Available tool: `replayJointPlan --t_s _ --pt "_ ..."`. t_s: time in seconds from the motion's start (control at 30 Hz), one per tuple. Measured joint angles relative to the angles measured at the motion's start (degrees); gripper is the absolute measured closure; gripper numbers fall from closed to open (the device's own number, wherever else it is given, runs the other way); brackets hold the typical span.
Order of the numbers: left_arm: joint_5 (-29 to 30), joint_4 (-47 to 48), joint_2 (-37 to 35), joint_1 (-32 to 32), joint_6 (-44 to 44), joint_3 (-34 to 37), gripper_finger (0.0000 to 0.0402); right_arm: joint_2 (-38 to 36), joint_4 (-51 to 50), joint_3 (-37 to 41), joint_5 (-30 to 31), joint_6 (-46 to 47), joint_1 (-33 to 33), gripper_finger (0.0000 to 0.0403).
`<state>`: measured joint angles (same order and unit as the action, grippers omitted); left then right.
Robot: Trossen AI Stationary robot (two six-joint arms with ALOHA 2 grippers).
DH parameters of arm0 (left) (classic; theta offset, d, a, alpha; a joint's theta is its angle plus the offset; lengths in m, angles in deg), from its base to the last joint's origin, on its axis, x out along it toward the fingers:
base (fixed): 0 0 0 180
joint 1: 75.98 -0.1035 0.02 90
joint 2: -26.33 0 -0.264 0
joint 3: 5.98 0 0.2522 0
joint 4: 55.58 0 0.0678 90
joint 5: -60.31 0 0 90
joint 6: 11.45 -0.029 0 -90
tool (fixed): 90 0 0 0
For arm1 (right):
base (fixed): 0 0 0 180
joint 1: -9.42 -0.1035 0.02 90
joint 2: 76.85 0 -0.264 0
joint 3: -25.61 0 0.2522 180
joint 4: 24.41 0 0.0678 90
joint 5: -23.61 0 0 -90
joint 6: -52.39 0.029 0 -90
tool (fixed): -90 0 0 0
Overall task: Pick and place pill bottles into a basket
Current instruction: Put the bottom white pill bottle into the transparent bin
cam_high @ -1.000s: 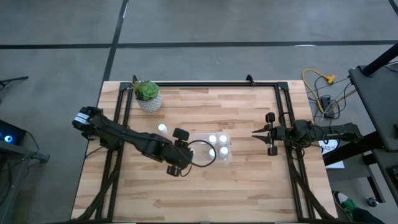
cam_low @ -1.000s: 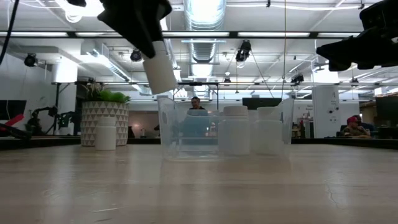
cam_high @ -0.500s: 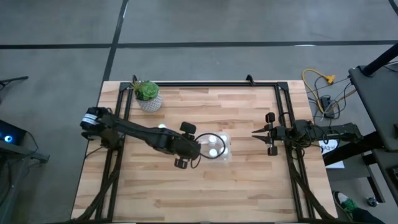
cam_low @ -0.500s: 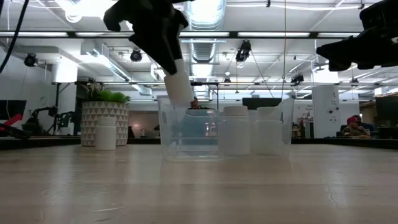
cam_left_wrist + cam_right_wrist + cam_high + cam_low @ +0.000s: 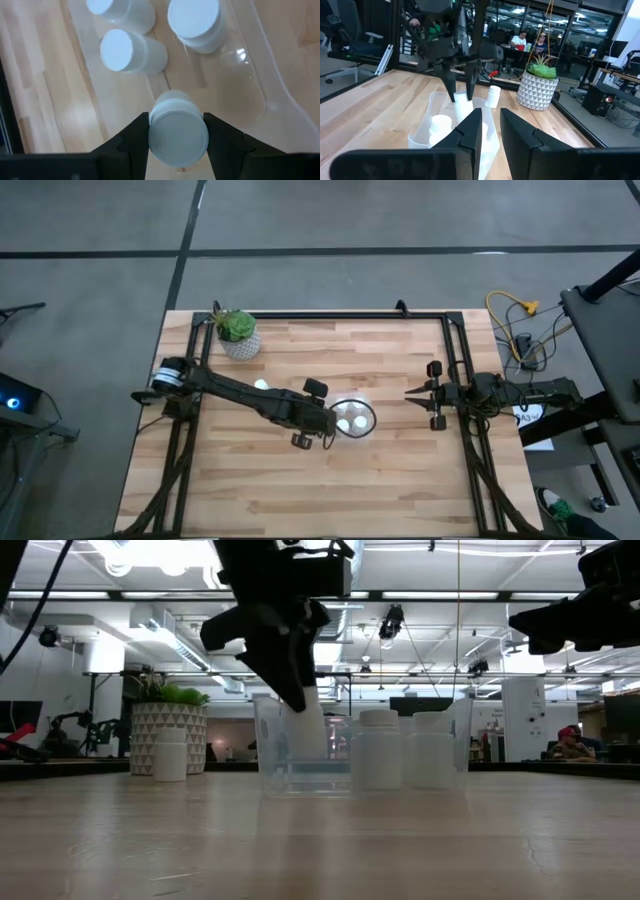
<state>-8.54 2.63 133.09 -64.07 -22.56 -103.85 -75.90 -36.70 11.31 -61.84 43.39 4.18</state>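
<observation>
Four pill bottles (image 5: 192, 22) in basket (image 5: 260, 70)

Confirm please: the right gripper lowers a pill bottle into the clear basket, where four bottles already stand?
Not quite: the left gripper holds that pill bottle, as the left wrist view shows. It hangs over the clear basket with four bottles inside. The right gripper waits beside the basket.

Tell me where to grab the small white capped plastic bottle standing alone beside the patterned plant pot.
Grip the lone bottle by its round body just below the cap, coming straight down from above. It stands upright, apart from the pot, so its sides are exposed.
</observation>
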Motion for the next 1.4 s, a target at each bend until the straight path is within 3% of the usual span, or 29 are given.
replayJointPlan --t_s 0.6,0.93,1.4 --pt "-2.9 -1.1 1.2 -2.1 0.1 0.0 0.0259 0.0 0.0 0.0 0.0 0.0 0.0 0.0344" --pt "-2.9 -3.1 1.2 -2.4 -0.1 0.1 0.0240 -0.1 0.0 0.0 0.0 0.0 0.0 0.0344" --pt "-2.9 -2.7 1.2 -3.7 5.5 0.9 0.0240 -0.1 0.0 0.0 0.0 0.0 0.0 0.0344"
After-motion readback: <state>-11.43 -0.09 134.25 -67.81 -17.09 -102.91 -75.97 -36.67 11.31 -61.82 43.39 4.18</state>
